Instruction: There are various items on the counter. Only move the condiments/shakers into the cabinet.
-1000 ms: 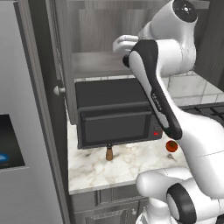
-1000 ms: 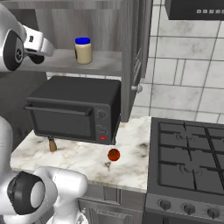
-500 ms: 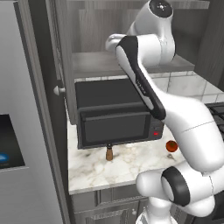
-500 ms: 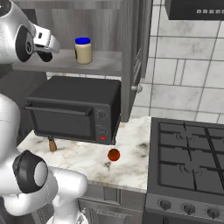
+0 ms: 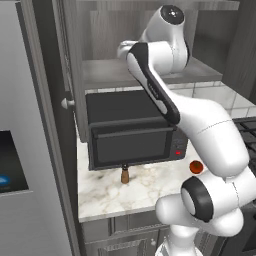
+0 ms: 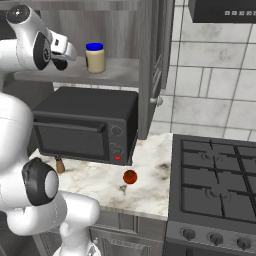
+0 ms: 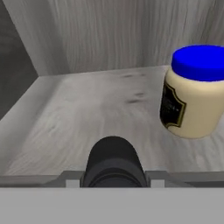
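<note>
The black shaker [image 7: 113,161] lies tipped over between my jaws, low in the hand view, and my gripper [image 7: 113,177] is shut on it just above the cabinet's grey shelf [image 7: 87,109]. In the right base view the gripper [image 6: 61,59] hangs at the shelf's left part, left of the cream jar with the blue lid [image 6: 95,57]. That jar [image 7: 194,92] stands on the shelf ahead of the hand, to its right. The slim wooden shaker [image 5: 124,174] stands on the marble counter [image 5: 140,192] in front of the toaster oven.
A black toaster oven [image 6: 85,127] stands under the shelf. A small red tomato-like item [image 6: 130,176] lies on the counter to its right. The cabinet's open door [image 6: 150,60] hangs right of the shelf. A gas stove [image 6: 215,185] adjoins the counter, and a fridge [image 5: 20,150] stands at the left.
The hand has moved with the black shaker further in over the shelf, closer to the jar. Jar, wooden shaker and tomato have stayed put.
</note>
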